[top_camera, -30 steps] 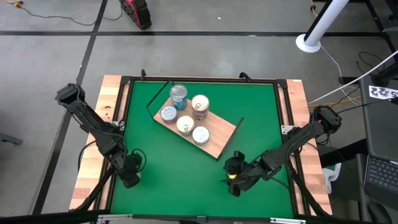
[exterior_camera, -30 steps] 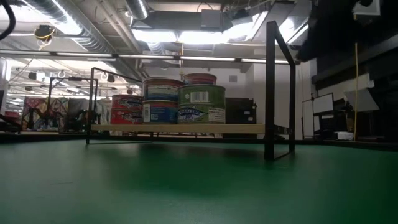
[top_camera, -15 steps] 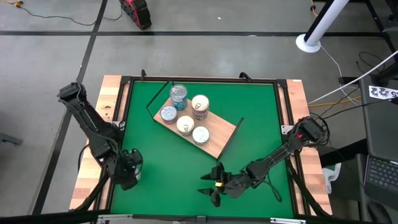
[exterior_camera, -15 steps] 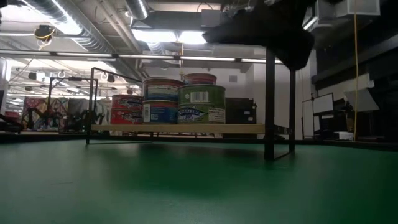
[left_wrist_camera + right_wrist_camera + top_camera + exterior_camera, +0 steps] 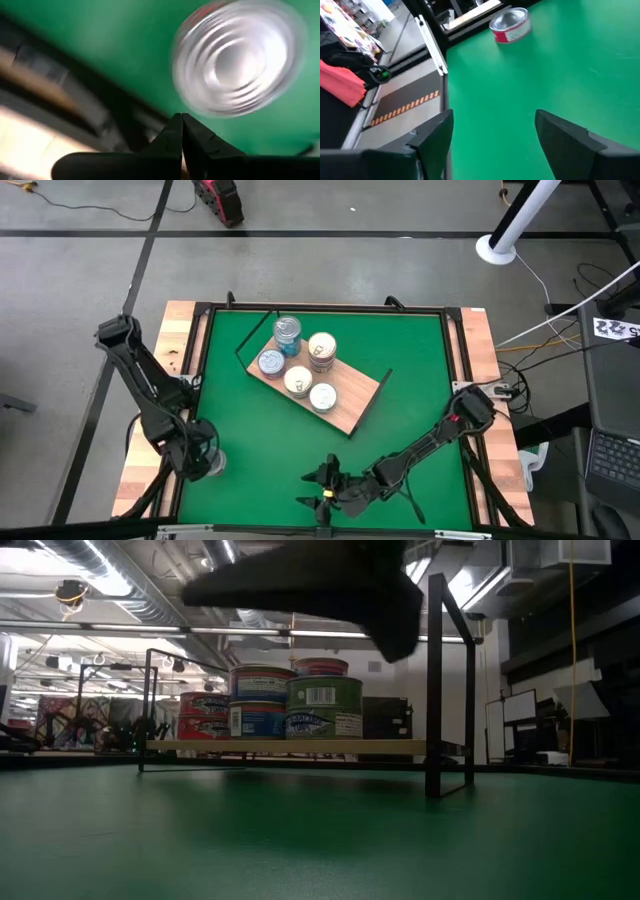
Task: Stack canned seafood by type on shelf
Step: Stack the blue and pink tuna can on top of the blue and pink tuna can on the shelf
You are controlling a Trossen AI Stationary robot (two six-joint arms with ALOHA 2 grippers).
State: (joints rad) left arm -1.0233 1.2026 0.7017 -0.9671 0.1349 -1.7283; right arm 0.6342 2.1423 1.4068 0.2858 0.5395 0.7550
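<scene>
Now the right gripper (image 5: 322, 498), fingers spread, has swept across toward the stray tin (image 5: 509, 24), probably the next pickup.

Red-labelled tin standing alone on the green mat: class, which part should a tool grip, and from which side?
Probably its round side wall, coming down from above: the tin stands upright, lid up, short and wide.
</scene>
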